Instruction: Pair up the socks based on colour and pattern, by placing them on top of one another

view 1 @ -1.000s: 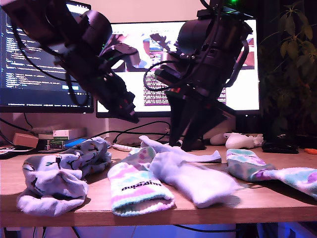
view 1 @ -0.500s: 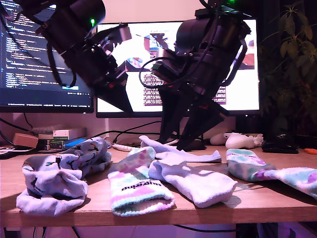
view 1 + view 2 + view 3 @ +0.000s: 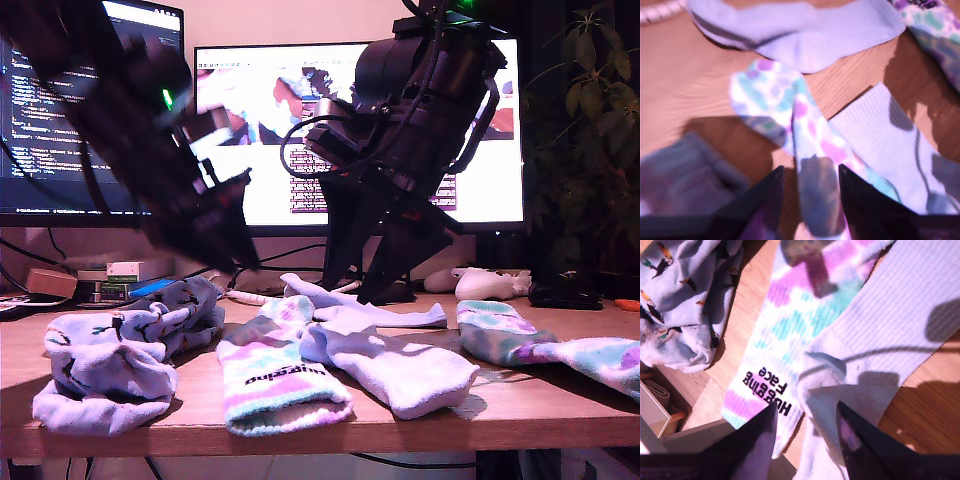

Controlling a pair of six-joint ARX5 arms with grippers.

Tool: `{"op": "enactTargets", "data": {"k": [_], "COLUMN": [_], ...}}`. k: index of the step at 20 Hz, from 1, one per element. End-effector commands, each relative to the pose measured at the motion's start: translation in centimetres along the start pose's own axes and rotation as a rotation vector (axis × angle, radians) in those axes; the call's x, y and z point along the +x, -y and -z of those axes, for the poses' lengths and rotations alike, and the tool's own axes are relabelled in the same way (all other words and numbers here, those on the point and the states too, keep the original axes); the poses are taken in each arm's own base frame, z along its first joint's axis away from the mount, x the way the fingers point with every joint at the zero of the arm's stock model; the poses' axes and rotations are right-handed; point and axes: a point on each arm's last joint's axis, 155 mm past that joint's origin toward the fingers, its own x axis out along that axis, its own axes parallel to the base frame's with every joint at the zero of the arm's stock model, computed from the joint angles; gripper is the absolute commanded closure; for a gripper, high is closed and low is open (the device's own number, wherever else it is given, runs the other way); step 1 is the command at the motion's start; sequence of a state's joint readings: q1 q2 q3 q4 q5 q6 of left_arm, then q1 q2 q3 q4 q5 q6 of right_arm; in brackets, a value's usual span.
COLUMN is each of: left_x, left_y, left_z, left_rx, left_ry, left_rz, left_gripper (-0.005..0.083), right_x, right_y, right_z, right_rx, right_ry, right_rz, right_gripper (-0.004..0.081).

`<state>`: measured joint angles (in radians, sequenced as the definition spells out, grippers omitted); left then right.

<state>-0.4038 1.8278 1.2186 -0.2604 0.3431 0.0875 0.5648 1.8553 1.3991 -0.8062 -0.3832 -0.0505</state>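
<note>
One pair looks matched: the pale blue socks (image 3: 120, 345) lie bundled together at the exterior view's left; the white socks (image 3: 395, 365) and the tie-dye sock (image 3: 275, 375) overlap unsorted at the centre; another tie-dye sock (image 3: 545, 345) lies well apart. My first gripper (image 3: 810, 195) and my second gripper (image 3: 805, 427) hover with jaws apart, holding nothing.
</note>
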Motion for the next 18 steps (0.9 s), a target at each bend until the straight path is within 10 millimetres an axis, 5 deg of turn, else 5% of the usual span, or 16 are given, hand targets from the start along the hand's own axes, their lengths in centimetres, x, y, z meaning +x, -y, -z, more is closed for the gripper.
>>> {"op": "enactTargets", "data": {"k": [1, 7, 16, 18], "left_x": [1.3, 4.1, 7.3, 7.3], "left_y": [0.5, -0.8, -0.3, -0.1], "left_z": [0.0, -0.3, 3.3, 3.3], "left_rx": [-0.007, 0.001, -0.018, -0.003], "left_ry": [-0.01, -0.037, -0.168, -0.169], "left_rz": [0.03, 0.001, 0.024, 0.026], "left_gripper": [0.0465, 0.0465, 0.0471, 0.0599], "right_x": [0.0, 0.0, 0.0, 0.0], "right_y": [-0.2, -0.2, -0.2, -0.2], "right_z": [-0.2, 0.3, 0.3, 0.4], "right_rx": [-0.007, 0.002, 0.001, 0.002], "right_ry": [0.004, -0.017, -0.019, -0.02], "right_rz": [-0.003, -0.004, -0.004, -0.004], "right_gripper": [0.0437, 0.0437, 0.0437, 0.0437]}}
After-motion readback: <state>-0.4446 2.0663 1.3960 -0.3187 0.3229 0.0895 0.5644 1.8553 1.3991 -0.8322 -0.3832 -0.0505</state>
